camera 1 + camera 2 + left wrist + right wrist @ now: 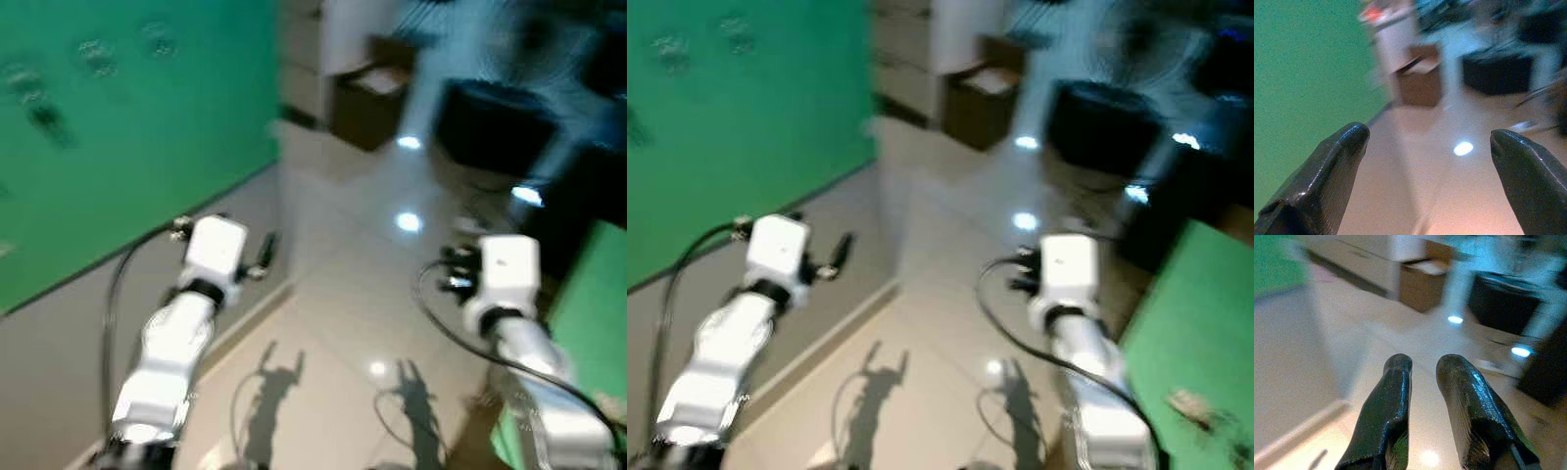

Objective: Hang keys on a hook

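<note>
Keys: too blurred to place for certain; a small pale clutter [1193,403] lies on the green surface [1205,323] at the robot's right, and whether it is the keys cannot be told.
Hooks: faint dark marks [96,56] sit high on the green wall [127,127] at the robot's left; too smeared to say if they are hooks.
Left gripper [1425,142]: held out over the pale floor [343,323] beside the green wall, its two black fingers [1327,166] spread wide apart with nothing between them.
Right gripper [1422,364]: raised over the floor, its fingers [1386,406] drawn near together with only a narrow gap, holding nothing.
Background: a brown cardboard box [367,98] and a dark low object [490,122] stand farther off, well apart from both arms.
Picture quality: the head views are blurred.
</note>
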Controlling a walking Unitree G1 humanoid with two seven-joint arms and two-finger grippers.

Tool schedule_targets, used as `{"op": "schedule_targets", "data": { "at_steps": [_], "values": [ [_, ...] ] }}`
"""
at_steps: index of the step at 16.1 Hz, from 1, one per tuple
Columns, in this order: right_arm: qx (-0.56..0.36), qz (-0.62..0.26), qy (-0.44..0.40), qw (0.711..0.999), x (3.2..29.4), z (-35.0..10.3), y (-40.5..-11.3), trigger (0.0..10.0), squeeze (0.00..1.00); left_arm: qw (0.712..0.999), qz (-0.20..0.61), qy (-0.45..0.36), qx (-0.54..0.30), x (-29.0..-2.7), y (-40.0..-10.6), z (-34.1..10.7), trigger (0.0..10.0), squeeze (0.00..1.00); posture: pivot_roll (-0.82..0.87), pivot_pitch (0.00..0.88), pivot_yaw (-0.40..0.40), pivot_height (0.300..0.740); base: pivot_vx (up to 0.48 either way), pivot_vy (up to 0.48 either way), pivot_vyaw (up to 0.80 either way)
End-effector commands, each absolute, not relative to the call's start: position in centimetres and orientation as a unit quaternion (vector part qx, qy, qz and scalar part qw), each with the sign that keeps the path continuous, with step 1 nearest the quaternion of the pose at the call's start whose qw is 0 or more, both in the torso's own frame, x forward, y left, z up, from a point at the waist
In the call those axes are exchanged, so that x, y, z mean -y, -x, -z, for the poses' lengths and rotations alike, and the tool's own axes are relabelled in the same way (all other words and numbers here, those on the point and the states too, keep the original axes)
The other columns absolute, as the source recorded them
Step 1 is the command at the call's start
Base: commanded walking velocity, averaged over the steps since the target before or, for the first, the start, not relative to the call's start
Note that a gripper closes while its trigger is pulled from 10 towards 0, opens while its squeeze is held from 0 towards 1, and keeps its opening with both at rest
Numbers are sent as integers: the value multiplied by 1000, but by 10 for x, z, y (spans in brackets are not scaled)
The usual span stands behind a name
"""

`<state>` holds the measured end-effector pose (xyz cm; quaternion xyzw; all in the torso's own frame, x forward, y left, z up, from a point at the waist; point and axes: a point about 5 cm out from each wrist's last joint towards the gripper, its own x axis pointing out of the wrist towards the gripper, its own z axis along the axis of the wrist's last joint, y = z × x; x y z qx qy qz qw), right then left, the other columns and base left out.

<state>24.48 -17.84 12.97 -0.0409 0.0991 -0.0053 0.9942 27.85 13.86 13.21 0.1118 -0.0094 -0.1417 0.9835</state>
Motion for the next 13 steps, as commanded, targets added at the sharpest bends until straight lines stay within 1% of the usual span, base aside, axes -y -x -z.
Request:
{"op": "schedule_targets", "data": {
  "at_steps": [1,4,7,10,11,13],
  "values": [
    [-102,4,37,994,175,-130,-245,10000,0,984,133,-120,9,-143,-280,-132,10000,0,-95,0,-33,718,0,0,-800],
    [-102,1,30,994,173,-134,-249,10000,0,985,132,-113,21,-140,-285,-137,10000,0,-94,0,-32,718,0,0,-800],
    [-110,22,17,994,176,-132,-254,10000,0,984,139,-109,33,-139,-285,-142,10000,0,-110,0,-15,718,0,0,-800],
    [-119,26,35,992,181,-131,-257,10000,0,982,149,-106,41,-133,-291,-147,10000,0,-107,0,-14,718,0,-430,-800],
    [-128,17,58,990,179,-127,-259,10000,0,981,155,-109,42,-131,-292,-148,10000,0,-109,0,-13,718,0,-480,-781],
    [-128,19,20,991,177,-129,-260,10000,0,980,158,-114,40,-131,-293,-146,10000,0,-115,0,-10,718,0,-480,-206]
  ]
}}
